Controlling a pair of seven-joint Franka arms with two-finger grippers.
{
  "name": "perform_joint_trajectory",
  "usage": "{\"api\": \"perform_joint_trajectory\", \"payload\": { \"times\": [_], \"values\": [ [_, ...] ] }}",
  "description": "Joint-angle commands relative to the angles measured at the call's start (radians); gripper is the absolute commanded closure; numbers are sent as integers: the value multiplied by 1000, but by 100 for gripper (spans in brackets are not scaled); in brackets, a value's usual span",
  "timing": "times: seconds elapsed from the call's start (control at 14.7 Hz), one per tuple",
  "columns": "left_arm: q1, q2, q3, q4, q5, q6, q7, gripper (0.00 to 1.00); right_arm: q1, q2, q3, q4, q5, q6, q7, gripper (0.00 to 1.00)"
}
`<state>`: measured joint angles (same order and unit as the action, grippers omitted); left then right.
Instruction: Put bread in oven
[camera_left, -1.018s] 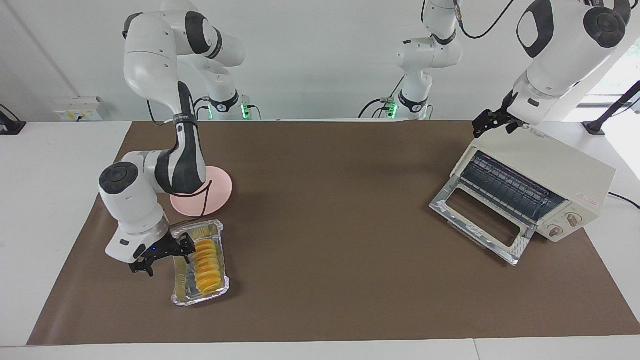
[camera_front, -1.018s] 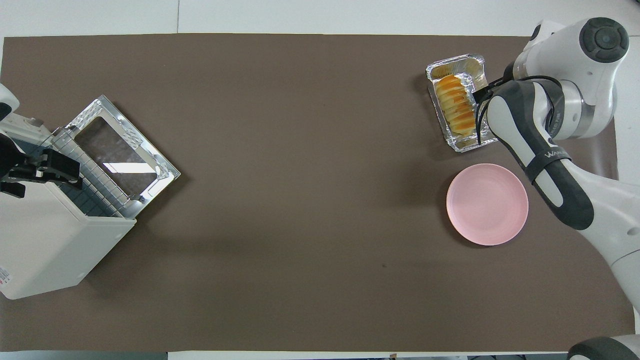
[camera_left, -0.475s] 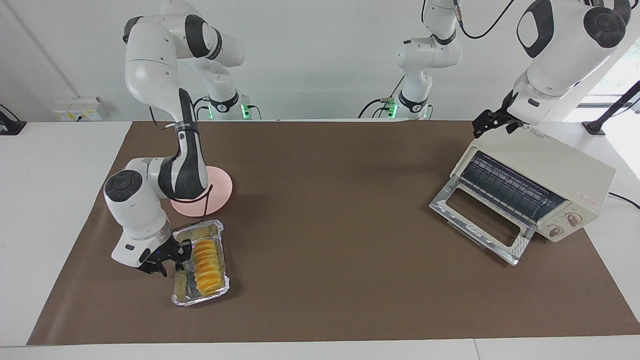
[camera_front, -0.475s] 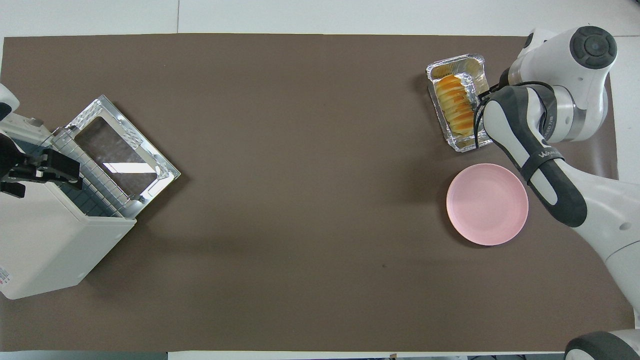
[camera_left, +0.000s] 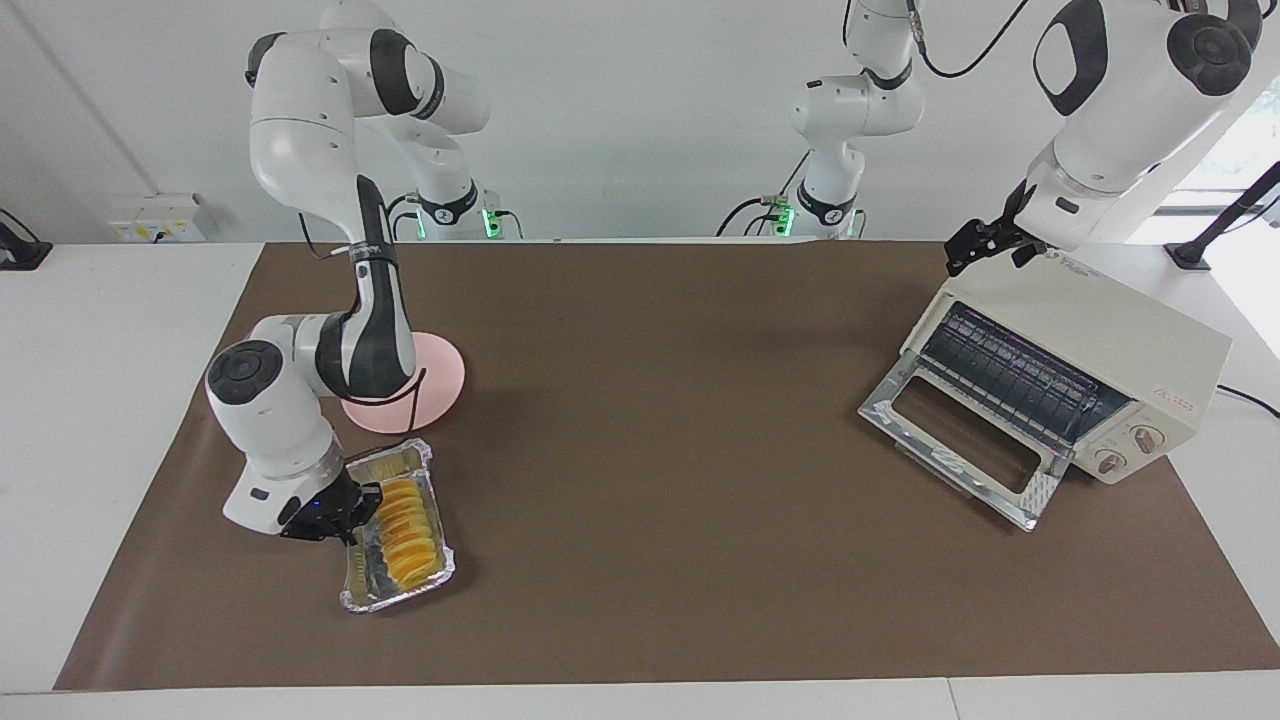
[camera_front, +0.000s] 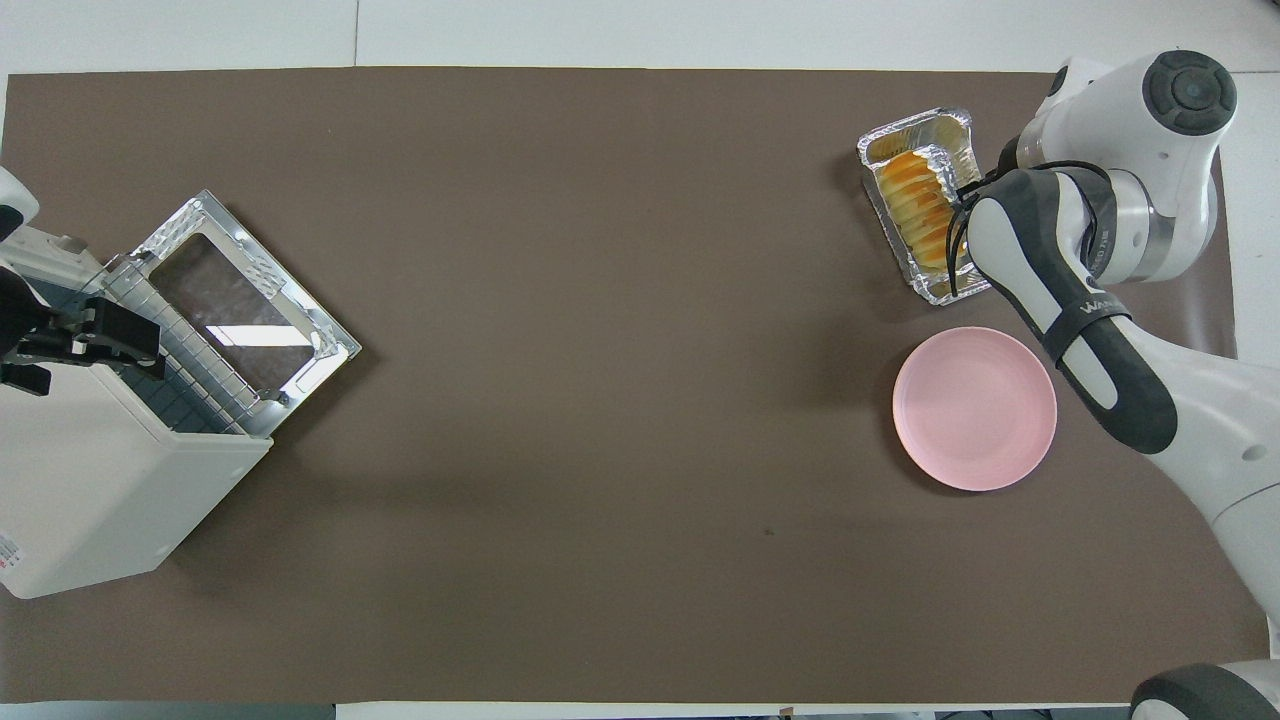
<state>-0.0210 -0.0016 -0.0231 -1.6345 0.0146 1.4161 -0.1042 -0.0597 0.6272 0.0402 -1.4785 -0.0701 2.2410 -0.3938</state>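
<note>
Presently noted, taking the foil tray (camera_left: 397, 530) as reference throughout. Tray lying on the brown mat (camera_left: 640, 450) at the right arm's end of the table, turned slightly askew, long axis running toward and away from the robots. Bread (camera_left: 406, 520) resting inside the tray, a ridged yellow-orange loaf along the tray's length, not lifted.

Right gripper (camera_left: 345, 510) low at the tray's long side wall, on the side toward the right arm's end of the table. Fingers brought together on that wall's rim; clamped on the foil edge rather than on the loaf, as far as the facing view allows. In the overhead view, right gripper largely hidden under the arm's own forearm, only a dark sliver showing against the tray wall.

Pink plate (camera_left: 440, 380) just beside the tray, nearer to the robots, partly covered by the right arm's elbow in the facing view; bare in the overhead view.

Oven (camera_left: 1090, 350) well apart from the tray, at the left arm's end of the table. Glass door (camera_left: 960, 440) dropped flat open, dark wire rack (camera_left: 1010, 375) visible inside, two knobs on the front panel.

Left gripper (camera_left: 985, 245) waiting over the oven's top edge, fingers apart, holding nothing.
</note>
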Motion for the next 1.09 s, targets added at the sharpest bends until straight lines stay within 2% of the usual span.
{"api": "perform_joint_trajectory", "payload": {
  "times": [0.0,0.14,0.27,0.41,0.61,0.88,1.02],
  "values": [
    [10,-28,-5,-30,-16,17,1,0,-11,-29,15,44,42,-116,7,100],
    [10,-28,-5,-30,-16,17,1,0,3,-53,18,82,87,-233,10,100],
    [10,-28,-5,-30,-16,17,1,0,52,-102,24,93,150,-288,51,100],
    [10,-28,-5,-30,-16,17,1,0,96,-161,24,93,157,-377,171,100],
    [10,-28,-5,-30,-16,17,1,0,227,-222,24,93,180,-443,387,100],
    [12,-28,-5,-30,-16,17,1,0,383,-225,24,66,194,-388,625,100],
    [10,-28,-5,-30,-16,17,1,0,437,-227,24,3,194,-315,702,100]
  ]
}}
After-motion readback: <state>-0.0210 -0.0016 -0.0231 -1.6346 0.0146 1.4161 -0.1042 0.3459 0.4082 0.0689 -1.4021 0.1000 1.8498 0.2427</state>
